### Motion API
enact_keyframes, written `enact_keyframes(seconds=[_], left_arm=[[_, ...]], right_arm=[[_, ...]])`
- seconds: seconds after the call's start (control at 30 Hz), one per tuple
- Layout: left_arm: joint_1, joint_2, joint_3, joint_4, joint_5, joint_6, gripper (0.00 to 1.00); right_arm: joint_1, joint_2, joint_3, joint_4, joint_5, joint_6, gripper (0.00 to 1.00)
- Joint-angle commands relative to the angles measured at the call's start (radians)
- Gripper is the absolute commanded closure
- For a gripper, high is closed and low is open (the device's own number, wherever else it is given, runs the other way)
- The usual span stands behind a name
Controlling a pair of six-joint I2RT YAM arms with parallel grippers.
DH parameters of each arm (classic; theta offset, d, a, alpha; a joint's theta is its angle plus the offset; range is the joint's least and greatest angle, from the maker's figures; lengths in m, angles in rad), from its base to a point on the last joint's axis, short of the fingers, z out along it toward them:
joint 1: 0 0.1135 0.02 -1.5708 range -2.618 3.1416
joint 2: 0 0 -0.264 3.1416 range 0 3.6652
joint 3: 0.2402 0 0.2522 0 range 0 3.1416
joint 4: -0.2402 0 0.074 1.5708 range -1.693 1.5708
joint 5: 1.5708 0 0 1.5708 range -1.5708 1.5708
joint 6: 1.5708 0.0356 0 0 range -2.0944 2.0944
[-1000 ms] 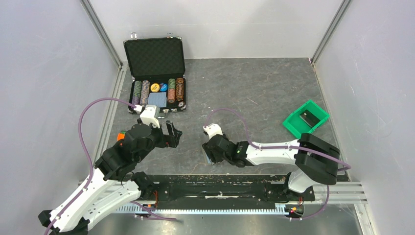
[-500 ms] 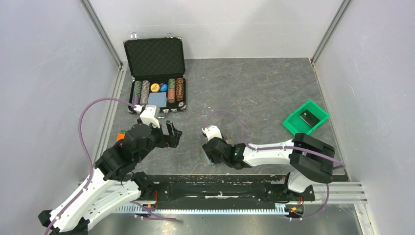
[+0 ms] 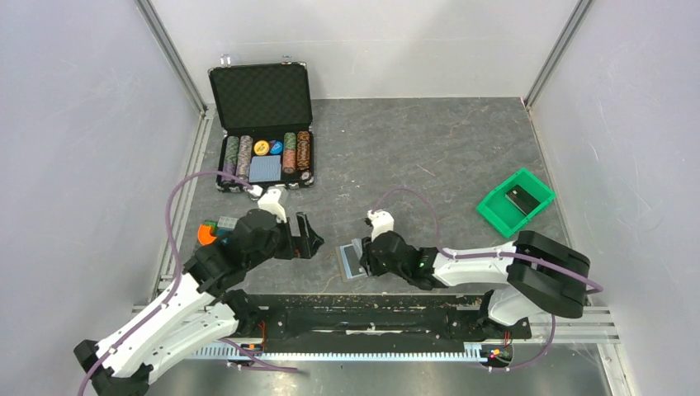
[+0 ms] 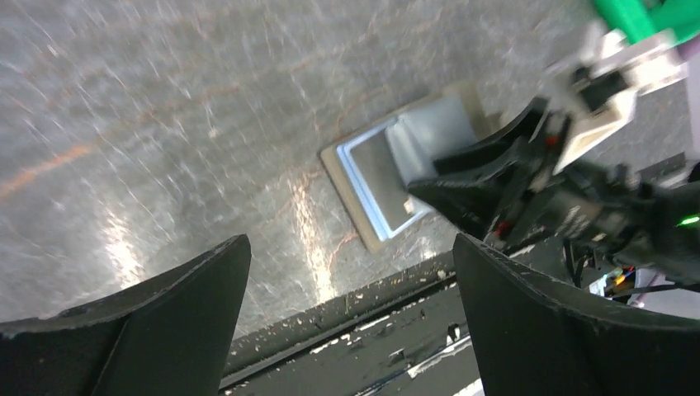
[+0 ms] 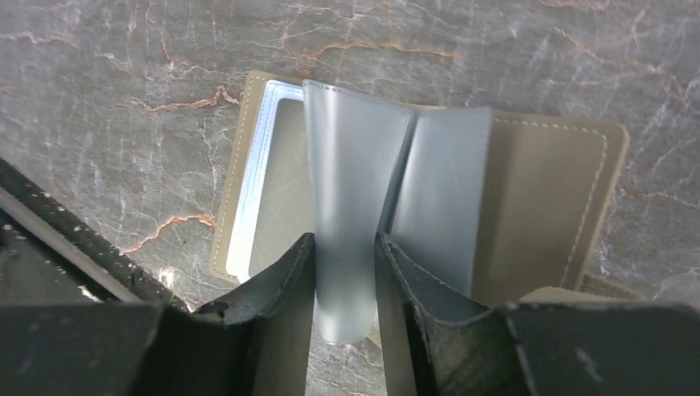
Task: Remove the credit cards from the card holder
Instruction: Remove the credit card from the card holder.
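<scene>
The tan card holder (image 3: 350, 263) lies spread open on the grey table near the front edge. It also shows in the left wrist view (image 4: 371, 186) and in the right wrist view (image 5: 545, 206). My right gripper (image 3: 364, 258) is over its middle fold, shut on a pale-blue flap of the holder that bows upward between the fingers (image 5: 276, 305). A second pale-blue flap (image 5: 442, 198) leans beside it. The left panel (image 5: 268, 194) lies flat with a pale-blue border. My left gripper (image 3: 309, 237) is open and empty, just left of the holder, its fingers (image 4: 173, 322) wide apart.
An open black chip case (image 3: 262, 124) stands at the back left. A green bin (image 3: 495, 213) with a small black item sits at the right. Orange, blue and green items (image 3: 211, 230) lie left of my left arm. A black rail (image 3: 371, 318) runs along the near edge.
My left gripper has moved right, toward the holder. My right gripper has turned, and more of the holder's pale-blue left panel now shows beside it.
</scene>
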Motion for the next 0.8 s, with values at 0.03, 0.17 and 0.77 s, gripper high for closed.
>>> enact_keyframes(seconds=[0.03,0.17,0.77], left_arm=[[-0.002,0.081,-0.127,0.167,0.136,-0.145,0.05],[-0.002,0.189,-0.185,0.321,0.212,-0.173,0.19],[-0.005,0.737,-0.152,0.776,0.39,-0.166,0.69]], right_arm=[[-0.09,-0.088,-0.172,0.324,-0.21,0.119,0.67],[-0.146,-0.114,-0.263,0.478,-0.319,0.161,0.69],[-0.196,-0.136,-0.362,0.657,-0.473,0.228,0.65]])
